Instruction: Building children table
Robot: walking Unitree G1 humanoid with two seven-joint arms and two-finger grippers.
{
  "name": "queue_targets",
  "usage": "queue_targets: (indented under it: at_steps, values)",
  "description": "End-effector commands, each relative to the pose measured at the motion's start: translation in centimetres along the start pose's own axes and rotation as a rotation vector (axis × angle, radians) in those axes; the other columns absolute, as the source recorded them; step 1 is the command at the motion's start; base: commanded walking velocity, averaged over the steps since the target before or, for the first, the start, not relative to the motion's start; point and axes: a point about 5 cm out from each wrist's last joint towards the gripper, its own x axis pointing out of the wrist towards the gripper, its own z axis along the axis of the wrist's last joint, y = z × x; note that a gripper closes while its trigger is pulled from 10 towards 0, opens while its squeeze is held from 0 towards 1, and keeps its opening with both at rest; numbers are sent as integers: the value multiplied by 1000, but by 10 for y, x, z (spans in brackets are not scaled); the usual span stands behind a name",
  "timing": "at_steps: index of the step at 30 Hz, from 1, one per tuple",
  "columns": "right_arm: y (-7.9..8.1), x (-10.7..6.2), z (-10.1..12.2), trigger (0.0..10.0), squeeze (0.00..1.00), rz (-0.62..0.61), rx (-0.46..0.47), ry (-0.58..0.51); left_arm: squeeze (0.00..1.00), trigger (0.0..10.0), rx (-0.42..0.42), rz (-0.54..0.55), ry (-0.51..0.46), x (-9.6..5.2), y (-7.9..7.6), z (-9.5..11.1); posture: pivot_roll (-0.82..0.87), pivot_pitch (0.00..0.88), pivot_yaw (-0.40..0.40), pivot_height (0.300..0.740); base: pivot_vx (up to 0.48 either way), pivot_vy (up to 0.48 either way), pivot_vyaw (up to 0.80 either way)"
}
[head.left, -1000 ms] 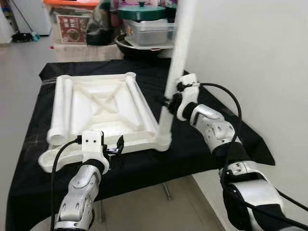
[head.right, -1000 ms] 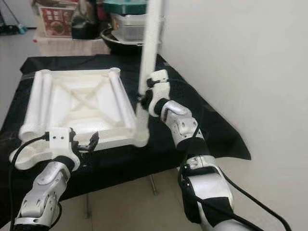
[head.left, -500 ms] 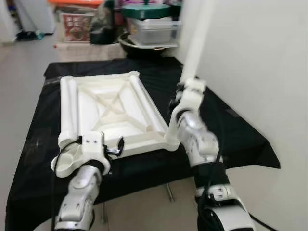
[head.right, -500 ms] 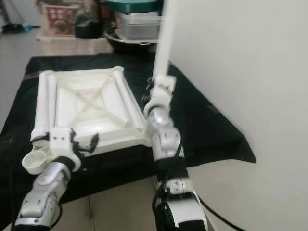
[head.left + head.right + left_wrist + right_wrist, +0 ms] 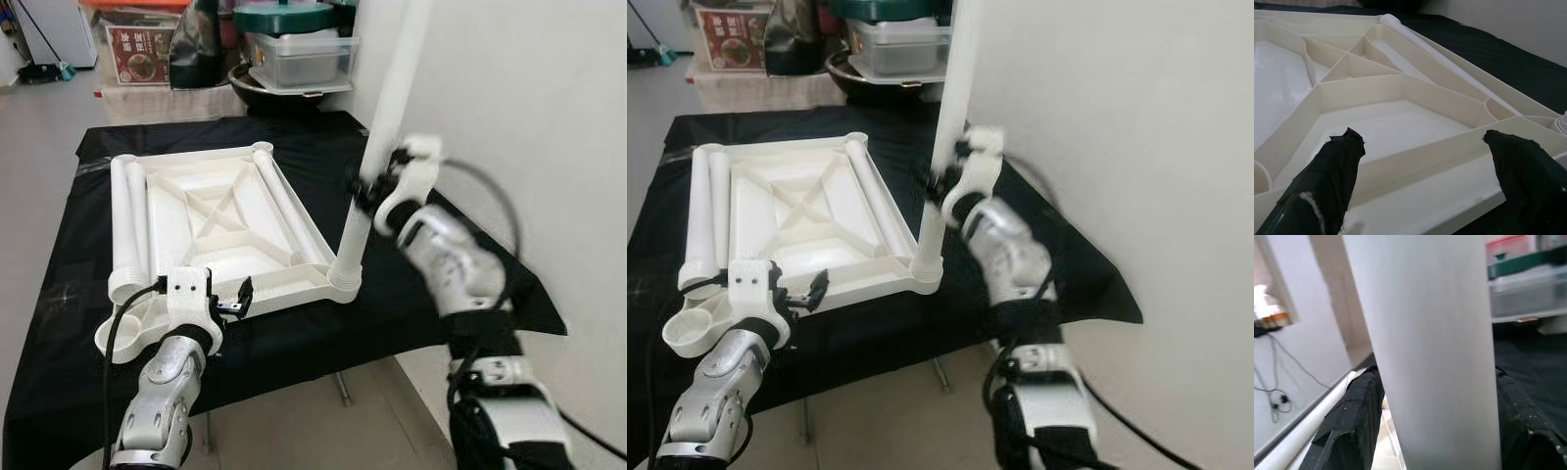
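A white plastic table top (image 5: 211, 220) lies upside down on a table draped in black cloth (image 5: 59, 284). One white leg (image 5: 387, 108) stands upright in the near right corner socket (image 5: 344, 278). My right gripper (image 5: 370, 186) is shut on this leg about a third of the way up; its black fingers (image 5: 1352, 416) press both sides of the leg (image 5: 1425, 333). My left gripper (image 5: 230, 302) is open at the top's near rim (image 5: 1415, 166), gripping nothing. Three loose legs (image 5: 125, 225) (image 5: 284, 201) lie inside the top. The near left socket (image 5: 127, 333) is empty.
A white wall (image 5: 549, 117) stands close on the right. Behind the table are a dark pan and plastic boxes (image 5: 294, 54) on a low shelf, plus a printed carton (image 5: 137, 54). Bare floor (image 5: 39, 127) lies to the left, and the cloth's front edge (image 5: 294, 357) hangs near me.
The view has barely shifted. My right gripper has stayed shut on the upright leg while its elbow swung out to the right. The left gripper has kept its place at the near rim.
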Motion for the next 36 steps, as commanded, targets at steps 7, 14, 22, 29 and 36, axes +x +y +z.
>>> queue_targets:
  at_steps: [7, 14, 22, 29, 36]
  values:
    - [50, -10, -19, 10000, 0, 373, -36, 57, 0, 10000, 2, -1, 10, 1, -2, -3, 92, 0, -97, 740, 0, 0, 0]
    - [63, 0, -41, 9333, 0, 503, -115, 128, 0, 10000, 3, 7, 4, 1, 0, -1, 111, 0, -117, 740, 0, 0, 0]
    - [28, 5, -55, 0, 0, 225, -148, 238, 0, 10000, 2, 11, 5, 0, 0, -2, 103, 0, -114, 740, 0, 0, 0]
    - [-18, -17, -93, 0, 0, -261, -125, 356, 0, 10000, -1, 4, 13, -2, -2, -4, 94, 0, -104, 740, 0, 0, 0]
    - [-33, -55, -122, 0, 0, -674, -153, 458, 0, 10000, 0, 3, 21, -2, -1, -6, 83, 0, -92, 740, 0, 0, 0]
